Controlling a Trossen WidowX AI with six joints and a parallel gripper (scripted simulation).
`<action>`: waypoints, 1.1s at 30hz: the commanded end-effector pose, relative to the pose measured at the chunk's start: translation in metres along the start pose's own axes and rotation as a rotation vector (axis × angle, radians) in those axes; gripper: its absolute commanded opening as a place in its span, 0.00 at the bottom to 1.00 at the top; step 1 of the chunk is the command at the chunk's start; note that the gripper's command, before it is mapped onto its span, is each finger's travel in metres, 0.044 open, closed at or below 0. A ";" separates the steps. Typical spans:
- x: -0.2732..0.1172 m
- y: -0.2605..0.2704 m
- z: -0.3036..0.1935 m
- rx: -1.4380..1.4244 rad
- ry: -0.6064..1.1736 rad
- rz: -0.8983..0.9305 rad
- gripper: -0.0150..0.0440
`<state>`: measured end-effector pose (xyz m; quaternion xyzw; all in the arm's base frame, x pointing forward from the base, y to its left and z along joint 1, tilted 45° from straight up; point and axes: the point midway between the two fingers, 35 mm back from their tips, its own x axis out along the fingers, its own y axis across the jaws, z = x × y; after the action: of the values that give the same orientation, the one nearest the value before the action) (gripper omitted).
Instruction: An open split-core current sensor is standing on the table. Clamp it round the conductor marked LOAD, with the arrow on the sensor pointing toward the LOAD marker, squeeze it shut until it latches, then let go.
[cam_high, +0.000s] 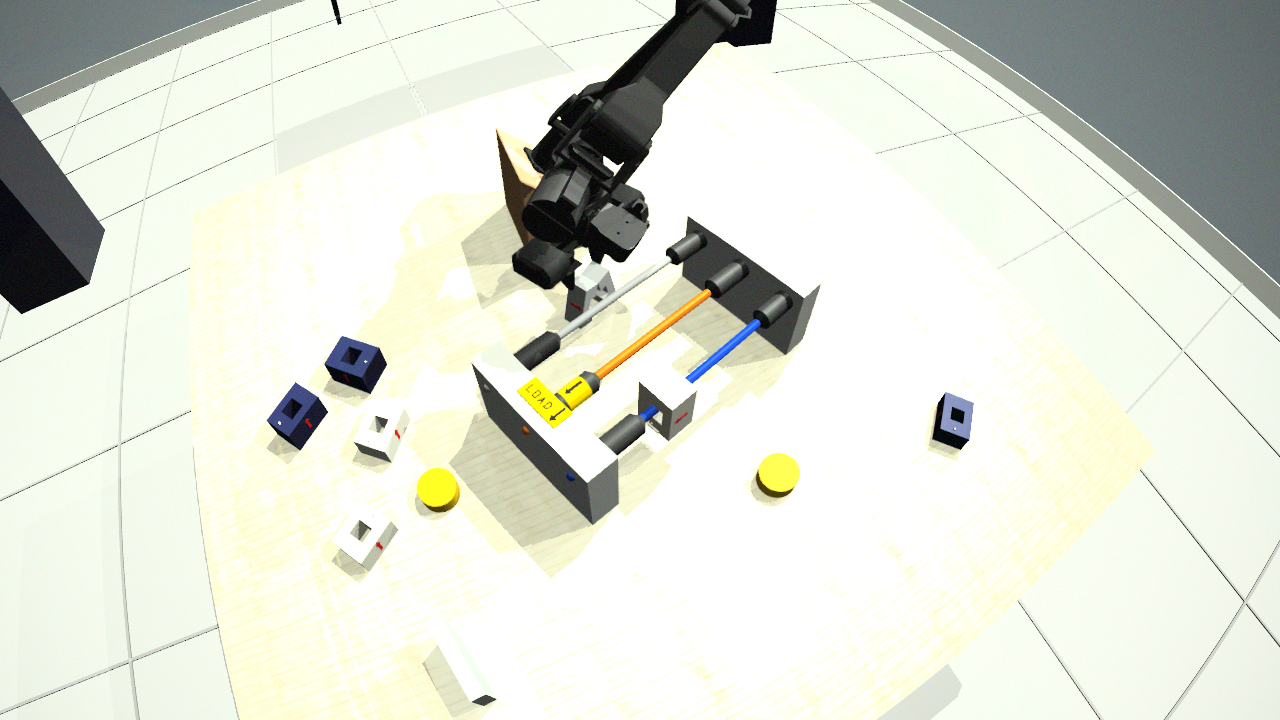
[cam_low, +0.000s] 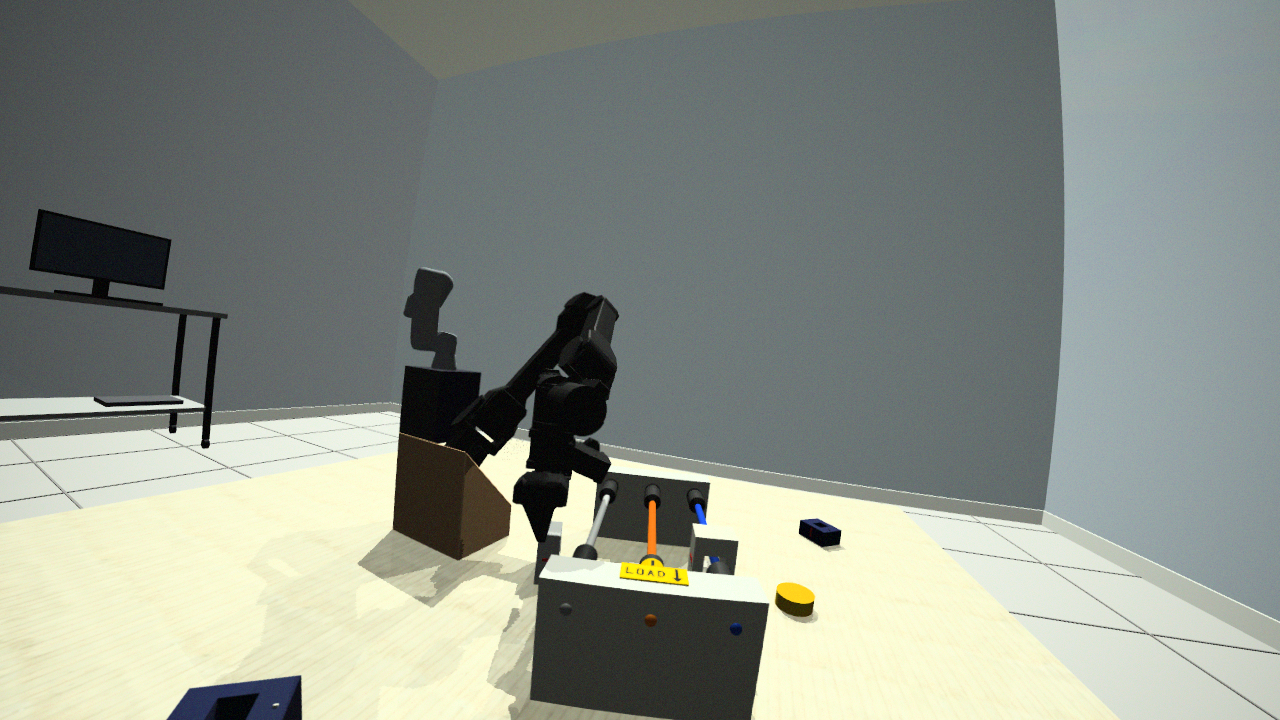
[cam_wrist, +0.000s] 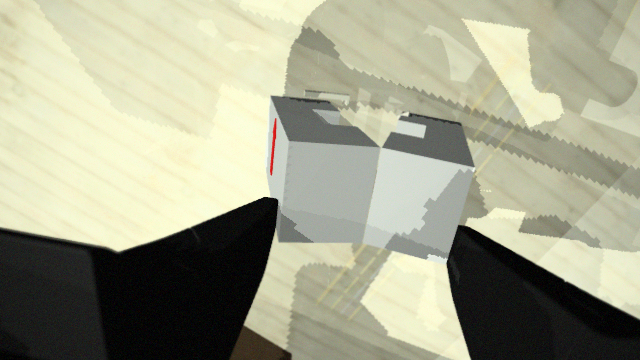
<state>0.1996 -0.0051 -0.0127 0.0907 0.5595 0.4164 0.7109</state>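
Wrist view crops the black pincer (cam_high: 588, 279) (cam_low: 547, 537) (cam_wrist: 363, 226), clamped on the open pale-grey sensor (cam_high: 582, 293) (cam_low: 552, 542) (cam_wrist: 330, 185). One fingertip hides in the exterior view.

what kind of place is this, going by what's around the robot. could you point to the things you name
Probably a robotics lab or test room: a black arm (cam_high: 617, 125) (cam_low: 572, 385) works at a wooden table (cam_high: 716, 617) (cam_low: 895, 626), a second, grey arm (cam_low: 429, 313) stands on a dark pedestal behind, and a monitor (cam_low: 100, 250) sits on a desk.
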 end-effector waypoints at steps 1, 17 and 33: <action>0.000 0.000 0.000 -0.002 0.000 -0.001 0.59; -0.044 -0.007 0.004 0.003 0.004 -0.007 0.25; -0.121 0.000 -0.001 0.006 0.003 0.003 0.25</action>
<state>0.1974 -0.0842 0.0665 0.0950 0.5616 0.4127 0.7108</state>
